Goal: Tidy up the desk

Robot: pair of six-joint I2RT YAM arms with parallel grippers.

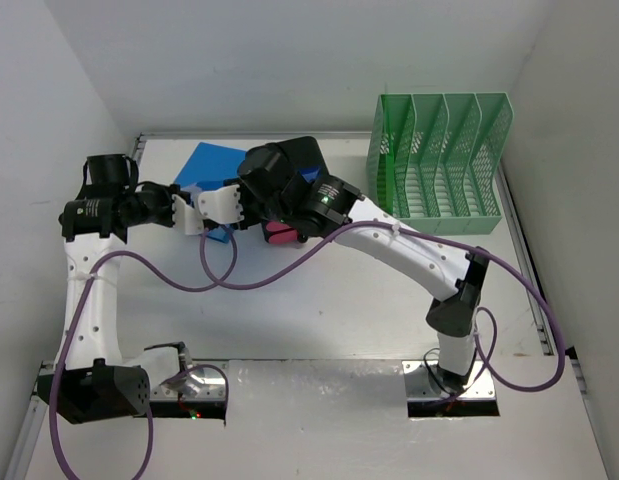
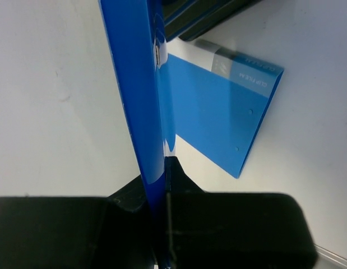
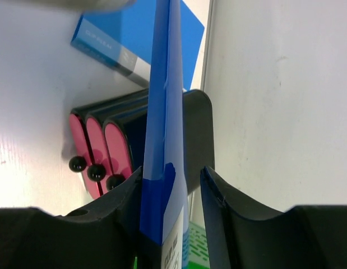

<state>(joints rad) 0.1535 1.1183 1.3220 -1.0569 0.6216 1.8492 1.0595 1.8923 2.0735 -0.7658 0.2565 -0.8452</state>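
My left gripper (image 2: 165, 168) is shut on the edge of a blue folder (image 2: 140, 84) that stands on edge above the white desk (image 1: 319, 320). The same folder (image 3: 165, 84) runs between the jaws of my right gripper (image 3: 171, 171). The right gripper's left finger touches the folder and a gap shows at its right finger, so it stands open around it. In the top view both grippers meet at the back left of the desk, left gripper (image 1: 184, 194) beside right gripper (image 1: 251, 198). A second blue folder (image 2: 218, 112) lies flat on the desk.
A black box of pink drawers (image 3: 109, 151) stands partly under the right gripper, also seen as a pink-fronted box (image 1: 281, 232). A mint-green mesh file rack (image 1: 439, 155) stands at the back right. Walls close in the desk on the left, back and right.
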